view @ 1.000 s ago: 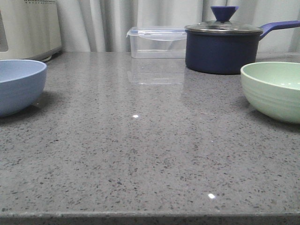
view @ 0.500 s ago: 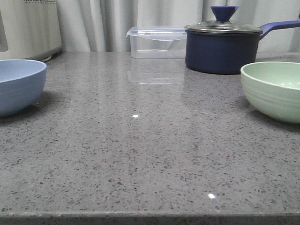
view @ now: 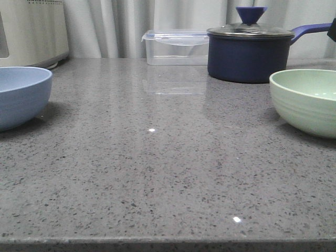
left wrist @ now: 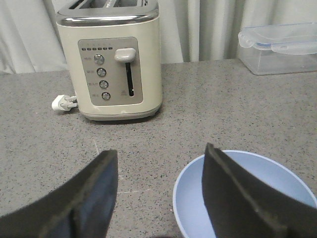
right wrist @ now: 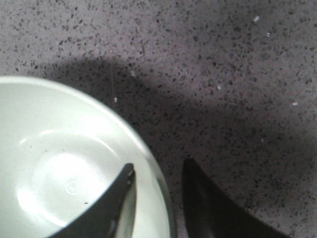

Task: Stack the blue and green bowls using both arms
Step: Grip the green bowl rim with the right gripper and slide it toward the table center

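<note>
The blue bowl stands at the table's left edge and the green bowl at the right edge, both upright and far apart. In the left wrist view my left gripper is open above the blue bowl's rim, with one finger over the inside and the other over the table. In the right wrist view my right gripper is open and straddles the green bowl's rim, one finger inside and one outside. Only a black sliver of the right arm shows in the front view.
A dark navy lidded pot with a side handle and a clear lidded container stand at the back. A cream toaster stands at the back left, also in the left wrist view. Grey speckled counter lies between the bowls.
A black part of the right arm has come into the front view at the right edge, by the pot handle. Both bowls have stayed put.
</note>
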You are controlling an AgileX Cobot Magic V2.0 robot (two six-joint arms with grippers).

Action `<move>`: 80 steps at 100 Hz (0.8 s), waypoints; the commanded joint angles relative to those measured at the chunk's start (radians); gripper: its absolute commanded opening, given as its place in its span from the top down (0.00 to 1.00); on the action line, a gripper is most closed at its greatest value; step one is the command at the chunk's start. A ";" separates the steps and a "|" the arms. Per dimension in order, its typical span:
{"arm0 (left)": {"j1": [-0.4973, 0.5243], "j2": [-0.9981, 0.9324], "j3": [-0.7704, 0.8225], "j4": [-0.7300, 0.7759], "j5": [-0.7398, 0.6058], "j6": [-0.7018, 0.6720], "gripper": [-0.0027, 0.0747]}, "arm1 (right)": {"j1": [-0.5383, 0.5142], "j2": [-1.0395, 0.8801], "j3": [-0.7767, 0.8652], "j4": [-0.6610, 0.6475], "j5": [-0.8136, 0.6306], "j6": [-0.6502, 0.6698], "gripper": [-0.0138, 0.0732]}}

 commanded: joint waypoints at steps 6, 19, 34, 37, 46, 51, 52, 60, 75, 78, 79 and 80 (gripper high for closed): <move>0.005 0.005 -0.038 -0.009 -0.085 -0.002 0.46 | -0.008 -0.028 -0.033 0.005 -0.018 -0.004 0.71; 0.005 0.005 -0.038 -0.009 -0.085 -0.002 0.46 | -0.008 -0.028 -0.033 0.005 -0.018 -0.004 0.80; 0.005 0.005 -0.038 -0.009 -0.085 -0.002 0.46 | -0.008 -0.028 -0.033 0.005 -0.019 -0.004 0.90; 0.005 0.005 -0.038 -0.009 -0.085 -0.002 0.46 | -0.008 -0.028 -0.033 0.005 -0.019 -0.004 0.92; 0.005 0.005 -0.038 -0.009 -0.085 -0.002 0.46 | -0.008 -0.029 -0.036 0.005 -0.019 -0.004 0.92; 0.005 0.005 -0.038 -0.009 -0.085 -0.002 0.46 | -0.006 -0.029 -0.045 0.009 -0.015 -0.004 0.92; 0.005 0.005 -0.038 -0.009 -0.085 -0.002 0.46 | -0.005 -0.029 -0.048 0.011 -0.014 -0.004 0.92; 0.005 0.005 -0.038 -0.009 -0.085 -0.002 0.46 | 0.010 -0.029 -0.082 0.023 0.001 -0.006 0.92; 0.005 0.005 -0.038 -0.009 -0.085 -0.002 0.46 | 0.098 -0.026 -0.149 0.034 0.006 -0.012 0.92; 0.005 0.005 -0.038 -0.009 -0.085 -0.002 0.46 | 0.119 -0.021 -0.164 0.034 0.007 -0.012 0.92; 0.005 0.005 -0.038 -0.009 -0.085 -0.002 0.46 | 0.124 -0.018 -0.167 0.034 0.009 -0.012 0.92; 0.005 0.005 -0.038 -0.009 -0.085 -0.002 0.46 | 0.135 -0.017 -0.171 0.034 0.010 -0.012 0.92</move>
